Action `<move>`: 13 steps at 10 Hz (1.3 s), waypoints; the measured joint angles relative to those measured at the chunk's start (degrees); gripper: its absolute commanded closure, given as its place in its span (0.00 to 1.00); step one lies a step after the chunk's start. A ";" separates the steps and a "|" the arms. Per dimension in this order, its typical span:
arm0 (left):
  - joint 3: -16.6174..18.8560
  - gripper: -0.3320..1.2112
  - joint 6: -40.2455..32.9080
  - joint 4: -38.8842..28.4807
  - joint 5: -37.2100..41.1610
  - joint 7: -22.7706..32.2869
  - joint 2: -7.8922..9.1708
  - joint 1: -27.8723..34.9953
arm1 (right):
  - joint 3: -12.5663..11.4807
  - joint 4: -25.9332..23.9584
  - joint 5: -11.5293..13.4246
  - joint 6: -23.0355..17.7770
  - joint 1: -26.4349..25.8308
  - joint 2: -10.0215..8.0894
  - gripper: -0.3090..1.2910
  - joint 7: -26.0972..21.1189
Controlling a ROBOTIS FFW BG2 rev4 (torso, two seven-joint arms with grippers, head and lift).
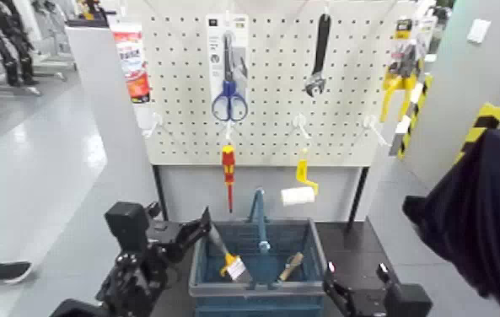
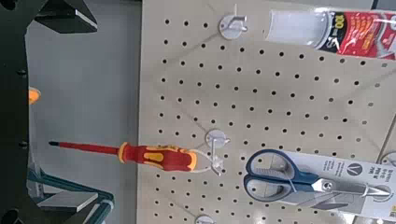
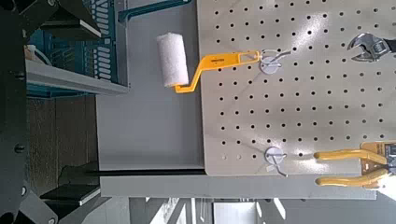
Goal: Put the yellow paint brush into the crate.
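One yellow paint brush [image 1: 233, 265] shows inside the crate [image 1: 257, 289], below your left gripper [image 1: 208, 225] — jaws apart, clear to lift — your open right gripper [image 1: 357, 271] opposite.

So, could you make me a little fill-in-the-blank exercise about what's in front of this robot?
1. The paint brush with the yellow band is inside the blue-teal ____.
2. The scissors on the pegboard have ____ handles.
3. The yellow-handled roller has a ____ cylinder.
4. By the left side of the crate, the left hand has its fingers ____.

Missing words: crate; blue; white; open.
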 measured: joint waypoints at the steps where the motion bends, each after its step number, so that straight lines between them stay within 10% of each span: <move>1: 0.59 0.25 -0.15 -0.89 -1.13 0.91 -0.08 1.77 | -0.10 -0.14 0.00 -0.09 0.18 0.00 0.28 0.00; 13: 7.63 0.25 0.65 -7.81 -8.92 1.61 -3.71 16.69 | -0.67 -1.00 -0.03 0.11 0.90 -0.10 0.28 -0.07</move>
